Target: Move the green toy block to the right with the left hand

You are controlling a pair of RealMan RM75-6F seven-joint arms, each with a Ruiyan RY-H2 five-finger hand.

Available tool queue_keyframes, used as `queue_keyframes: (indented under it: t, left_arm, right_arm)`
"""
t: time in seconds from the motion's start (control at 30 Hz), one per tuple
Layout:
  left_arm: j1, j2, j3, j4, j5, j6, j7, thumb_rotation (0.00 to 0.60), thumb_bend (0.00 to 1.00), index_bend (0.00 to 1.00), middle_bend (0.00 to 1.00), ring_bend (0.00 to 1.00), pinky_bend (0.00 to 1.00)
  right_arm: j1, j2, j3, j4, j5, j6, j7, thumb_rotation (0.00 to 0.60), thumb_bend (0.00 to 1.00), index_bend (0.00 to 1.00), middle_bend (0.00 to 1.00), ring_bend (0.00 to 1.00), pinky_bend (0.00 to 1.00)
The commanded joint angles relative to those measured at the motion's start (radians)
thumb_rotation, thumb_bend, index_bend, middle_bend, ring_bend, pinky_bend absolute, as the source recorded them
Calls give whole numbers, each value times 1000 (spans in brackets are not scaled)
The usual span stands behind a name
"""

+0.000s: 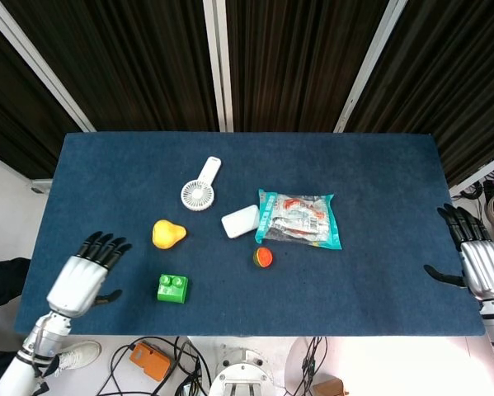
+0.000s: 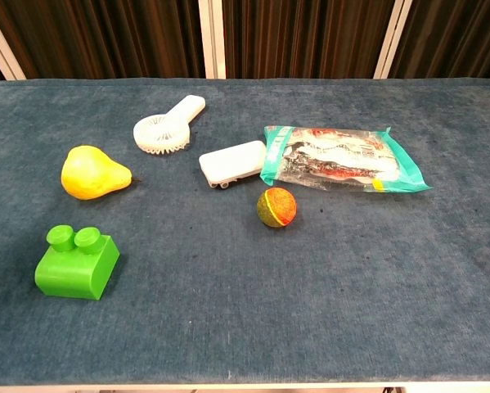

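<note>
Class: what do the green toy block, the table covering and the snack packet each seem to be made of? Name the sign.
Green toy block: probably hard plastic; smooth, faintly glossy moulded studs.
Table covering: blue fabric, perhaps felt; matte, fuzzy texture.
Snack packet: thin plastic film; clear, wrinkled, glinting.

Green block; yellow pear; white fan; navy tablecloth
</note>
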State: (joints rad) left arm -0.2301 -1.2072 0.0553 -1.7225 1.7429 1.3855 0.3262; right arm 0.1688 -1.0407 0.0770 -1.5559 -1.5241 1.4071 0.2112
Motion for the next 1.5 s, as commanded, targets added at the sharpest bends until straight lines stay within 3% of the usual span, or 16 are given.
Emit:
queue_keyframes:
  t: [0.03, 0.3, 0.73, 0.8, 0.9, 0.97, 1.2, 1.5]
  left_arm:
    - [-89, -44, 28, -33, 42, -158, 86, 600, 0, 175, 173, 140, 139]
    - [-152, -136, -4, 1, -79, -320, 143, 600, 0, 175, 173, 139, 155]
    - [-172, -245, -20, 89, -187, -362, 161, 600, 4, 186, 177, 177, 202]
    - [-174, -263, -25, 110, -197, -359, 174, 600, 31, 256, 236, 256, 261]
    - [-175, -288, -26, 128, -182, -336, 138, 600, 108, 401, 465, 477, 431]
    - [-180, -295, -21, 138, -158, -322, 104, 600, 152, 457, 552, 547, 506]
    - [-235, -302, -40, 95, -91, -316, 93, 600, 176, 469, 567, 561, 521]
    - [-409, -404, -133, 48, -137, -517, 254, 600, 168, 469, 565, 543, 521]
  right_arm:
    - [-4, -3, -3, 5, 5, 0, 3, 600, 279, 91, 89, 0, 152]
    - [-13, -13, -8, 28, 9, 4, 22, 600, 279, 91, 89, 0, 152]
    - [-12, -19, -8, 43, 21, -11, 33, 600, 279, 91, 88, 0, 152]
    - [-13, -17, -8, 41, 23, -10, 32, 600, 279, 91, 88, 0, 152]
    - [-17, -15, -6, 41, 28, -7, 33, 600, 279, 92, 88, 0, 152]
    - [-19, -16, -7, 42, 29, -6, 35, 600, 279, 92, 89, 0, 152]
    - [-20, -25, -8, 56, 24, -5, 48, 600, 279, 92, 89, 0, 152]
    - [-33, -24, -10, 68, 25, 12, 58, 600, 279, 92, 89, 0, 152]
